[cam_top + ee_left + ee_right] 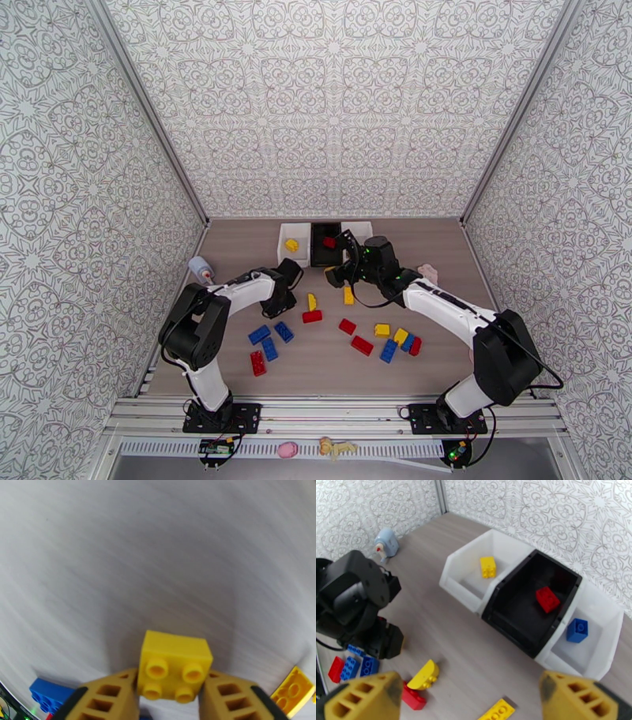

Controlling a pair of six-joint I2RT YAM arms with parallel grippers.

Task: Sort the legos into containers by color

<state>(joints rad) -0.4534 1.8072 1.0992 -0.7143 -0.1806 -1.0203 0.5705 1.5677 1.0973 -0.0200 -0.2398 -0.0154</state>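
Observation:
A yellow lego with four studs sits between my left gripper's fingers, which press on both of its sides just above the table. In the top view that left gripper is low beside a yellow lego and a red one. My right gripper hangs open and holds nothing, in front of the black container. That container holds a red lego. The left white container holds a yellow lego, and the right white one a blue lego.
Loose legos lie across the near table: blue ones and a red one on the left, a mixed cluster on the right. A pale bottle stands by the left wall. A pinkish toy lies beside the right arm.

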